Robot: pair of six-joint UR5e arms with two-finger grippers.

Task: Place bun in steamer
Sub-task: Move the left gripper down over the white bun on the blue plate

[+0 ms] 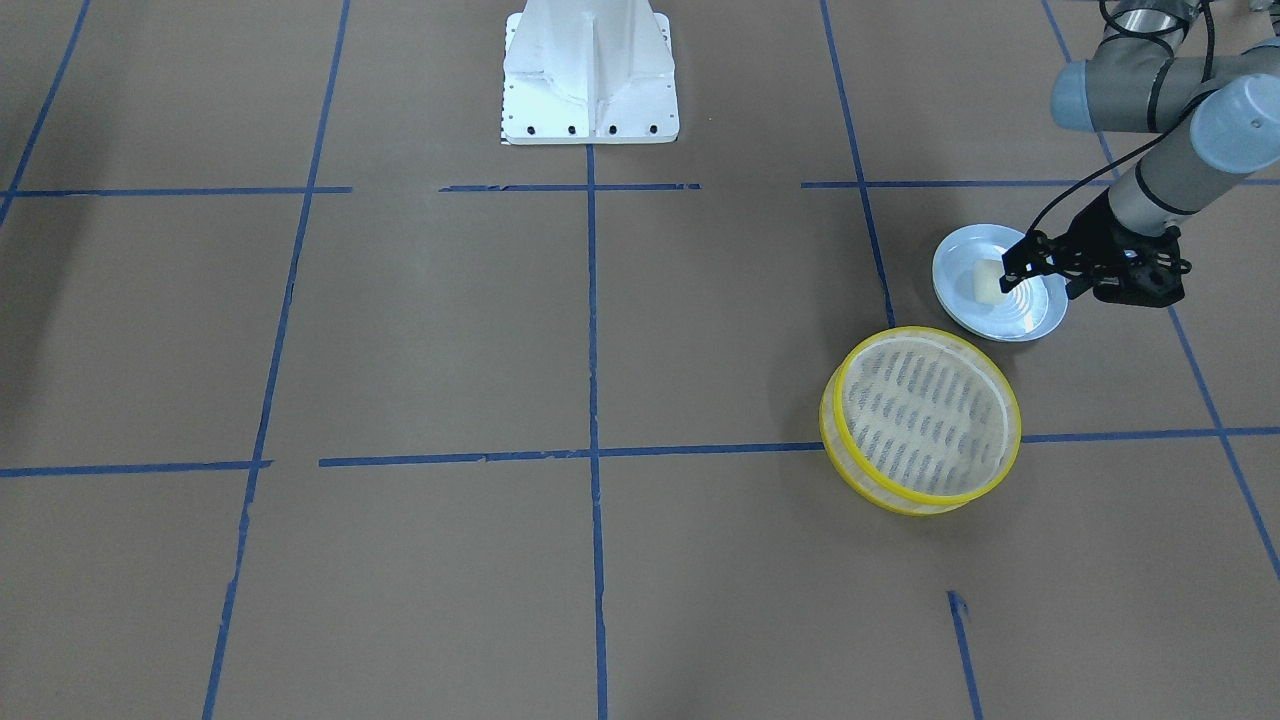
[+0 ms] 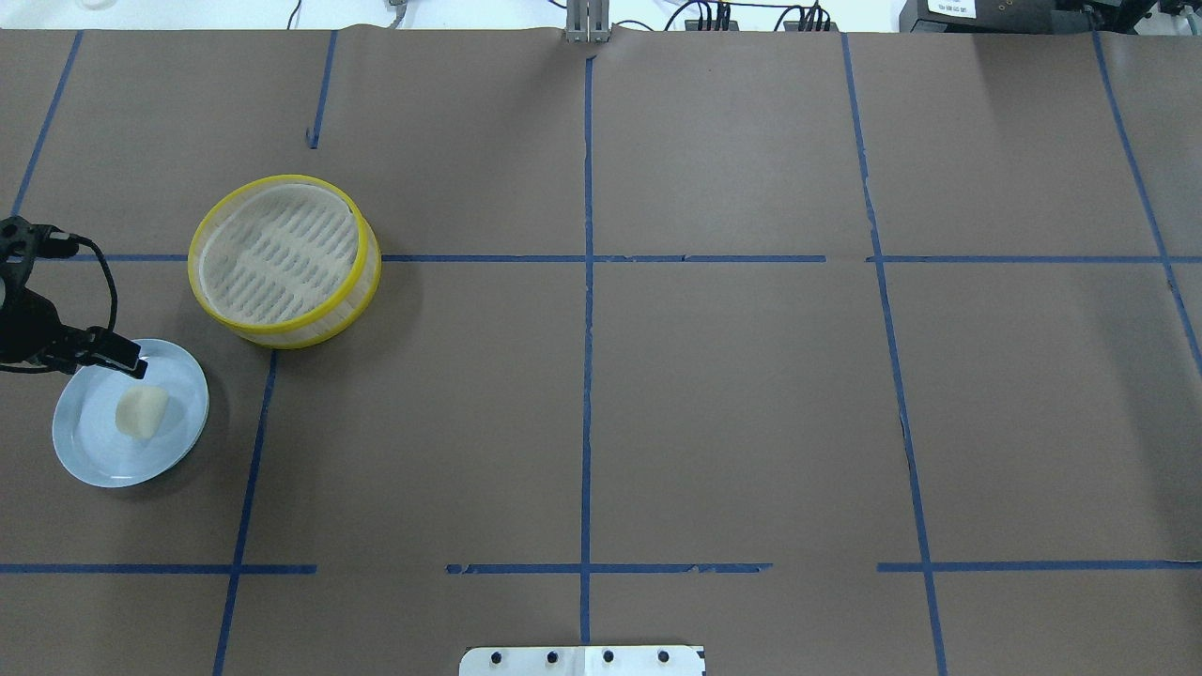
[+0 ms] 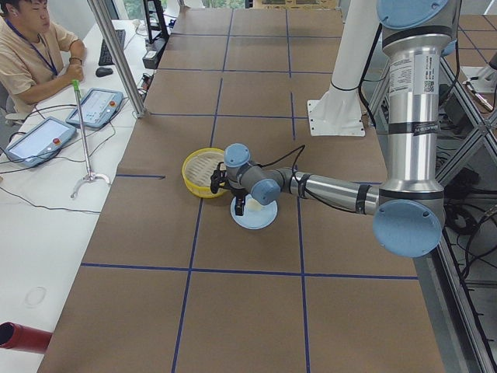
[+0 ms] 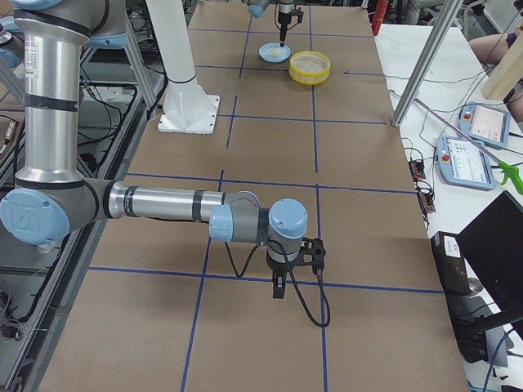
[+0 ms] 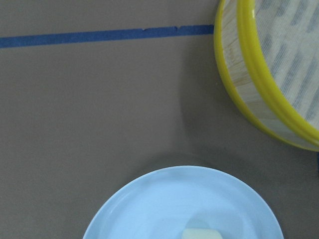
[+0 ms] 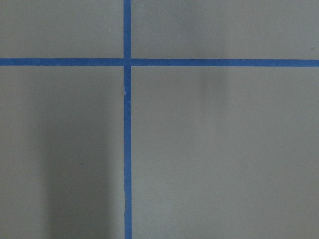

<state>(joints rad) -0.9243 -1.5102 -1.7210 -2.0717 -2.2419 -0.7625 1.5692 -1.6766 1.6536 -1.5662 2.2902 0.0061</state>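
Note:
The bun (image 1: pixel 985 282) is a small cream-white lump lying on a pale blue plate (image 1: pixel 1030 318). It also shows in the overhead view (image 2: pixel 141 411) and at the bottom edge of the left wrist view (image 5: pixel 202 234). The steamer (image 1: pixel 826 420), a yellow-rimmed basket with a slotted bottom, stands empty beside the plate (image 2: pixel 94 460). My left gripper (image 1: pixel 1008 272) hangs over the plate's edge just beside the bun, and its fingers look wide apart and empty. My right gripper (image 4: pixel 278 287) hovers over bare table far from these things, and I cannot tell whether it is open or shut.
The robot's white base (image 1: pixel 590 75) stands at the table's middle back edge. Blue tape lines cross the brown table (image 2: pixel 751 394). An operator (image 3: pixel 31 47) sits at a side desk with tablets. The steamer's wall (image 5: pixel 249 64) is close to the plate's rim (image 5: pixel 164 184).

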